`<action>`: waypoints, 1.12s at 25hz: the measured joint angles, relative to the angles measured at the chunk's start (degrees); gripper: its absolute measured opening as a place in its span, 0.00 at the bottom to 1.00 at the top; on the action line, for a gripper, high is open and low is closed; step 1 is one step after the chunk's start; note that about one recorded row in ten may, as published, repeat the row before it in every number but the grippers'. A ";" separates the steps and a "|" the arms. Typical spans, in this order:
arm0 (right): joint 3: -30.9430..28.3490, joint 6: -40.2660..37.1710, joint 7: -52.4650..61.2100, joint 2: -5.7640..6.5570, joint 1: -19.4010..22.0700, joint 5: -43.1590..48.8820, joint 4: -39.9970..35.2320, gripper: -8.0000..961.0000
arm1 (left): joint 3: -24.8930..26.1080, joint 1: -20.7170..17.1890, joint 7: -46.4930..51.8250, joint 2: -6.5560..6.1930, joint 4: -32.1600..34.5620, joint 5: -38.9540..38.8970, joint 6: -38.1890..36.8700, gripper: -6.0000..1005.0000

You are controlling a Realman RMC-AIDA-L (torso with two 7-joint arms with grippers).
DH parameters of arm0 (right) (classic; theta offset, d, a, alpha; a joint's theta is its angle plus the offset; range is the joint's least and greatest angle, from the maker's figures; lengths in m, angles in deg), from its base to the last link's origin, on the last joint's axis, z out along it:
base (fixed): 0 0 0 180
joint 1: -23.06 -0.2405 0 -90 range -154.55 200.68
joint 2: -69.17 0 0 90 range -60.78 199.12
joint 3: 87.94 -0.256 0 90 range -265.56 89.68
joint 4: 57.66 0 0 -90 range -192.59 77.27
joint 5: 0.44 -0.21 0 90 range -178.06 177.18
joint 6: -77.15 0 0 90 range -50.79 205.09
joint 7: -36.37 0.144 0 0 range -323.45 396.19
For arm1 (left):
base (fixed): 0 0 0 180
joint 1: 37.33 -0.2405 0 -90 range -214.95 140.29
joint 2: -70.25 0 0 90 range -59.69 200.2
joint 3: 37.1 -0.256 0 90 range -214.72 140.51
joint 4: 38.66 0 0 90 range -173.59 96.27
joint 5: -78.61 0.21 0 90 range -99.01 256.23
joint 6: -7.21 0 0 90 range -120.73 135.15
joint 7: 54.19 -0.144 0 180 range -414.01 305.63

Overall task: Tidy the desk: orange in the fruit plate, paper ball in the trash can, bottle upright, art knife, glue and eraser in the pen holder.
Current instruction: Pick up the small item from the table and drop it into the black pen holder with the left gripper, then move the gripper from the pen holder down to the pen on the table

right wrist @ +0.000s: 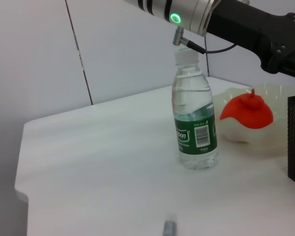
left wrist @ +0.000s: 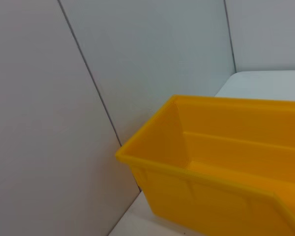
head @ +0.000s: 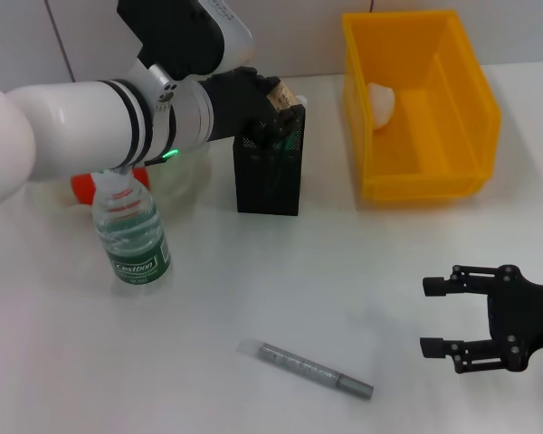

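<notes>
We saw the left gripper (head: 276,113) hovering directly over the mouth of the pen holder (head: 269,176), its fingers clenched on a small tan eraser (head: 281,93) that only needed to drop straight down. The right gripper (head: 445,316) rested released near the tabletop (head: 253,271), closer to the grey art knife (head: 306,369), whose long axis ran diagonally. The paper ball (head: 382,102) lay in the trash can (head: 452,185), the orange (right wrist: 247,111) in the fruit plate (right wrist: 270,142), and the bottle (head: 131,235) stood upright.
</notes>
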 joint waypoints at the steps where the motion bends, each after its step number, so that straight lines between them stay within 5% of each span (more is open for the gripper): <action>1: 0.01 -0.01 0.00 -0.01 0.00 0.00 0.00 0.82 | -0.16 -0.03 -0.08 -0.01 -0.07 -0.06 0.15 0.43; 11: -0.23 -0.76 0.00 -0.08 0.44 0.08 0.00 0.82 | -0.42 -0.19 -0.04 0.00 -0.14 -0.25 0.38 0.54; 20: -0.46 -2.03 0.33 -0.10 1.16 -0.09 -1.41 0.82 | -0.59 -2.72 -0.01 -0.12 6.06 -0.42 -1.91 0.77; 25: -5.34 -4.44 0.72 -0.34 2.16 -0.23 -3.52 0.82 | -0.74 -11.46 -2.54 -0.54 21.27 -3.53 -3.36 0.80; 28: -8.60 -5.78 1.89 -0.15 2.25 -0.07 -3.94 0.82 | -0.29 -20.18 -11.33 -0.70 31.42 -13.16 -7.61 0.80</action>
